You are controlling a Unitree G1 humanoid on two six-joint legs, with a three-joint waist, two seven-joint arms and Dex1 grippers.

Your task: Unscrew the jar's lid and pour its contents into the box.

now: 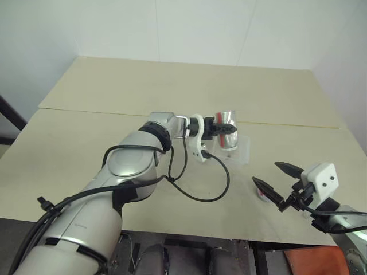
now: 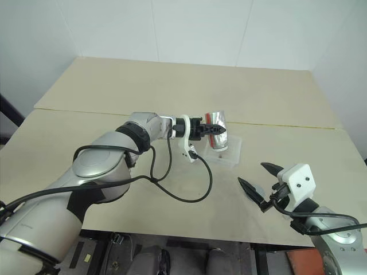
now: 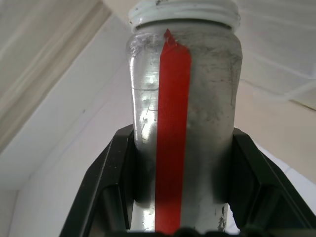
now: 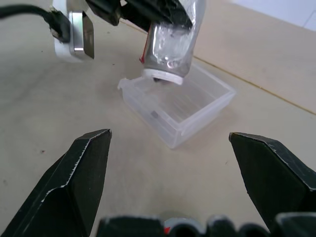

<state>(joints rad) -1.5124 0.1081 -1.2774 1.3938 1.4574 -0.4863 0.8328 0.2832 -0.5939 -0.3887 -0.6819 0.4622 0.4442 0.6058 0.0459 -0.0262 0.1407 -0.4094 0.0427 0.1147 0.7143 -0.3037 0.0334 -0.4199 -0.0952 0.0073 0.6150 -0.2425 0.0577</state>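
Jar (image 4: 173, 47) inverted over box (image 4: 197, 106), threaded mouth down just above the near rim; clamped at mid-body by left gripper (image 1: 225, 129), fingers tight on both sides of the red stripe. Box set mid-table, well clear of every table (image 1: 86, 143) edge — open surface all round. Right gripper (image 1: 281, 184) near the front edge, jaws spread wide, holding nothing. Lid (image 1: 259, 192) flat on table just behind its lower finger. Black cable looped beneath left wrist.

Your left hand (image 2: 213, 130) grips the jar (image 2: 217, 129) tipped above the box (image 2: 225, 152); your right hand (image 2: 261, 182) hangs open near the surface (image 2: 114, 91) edge.
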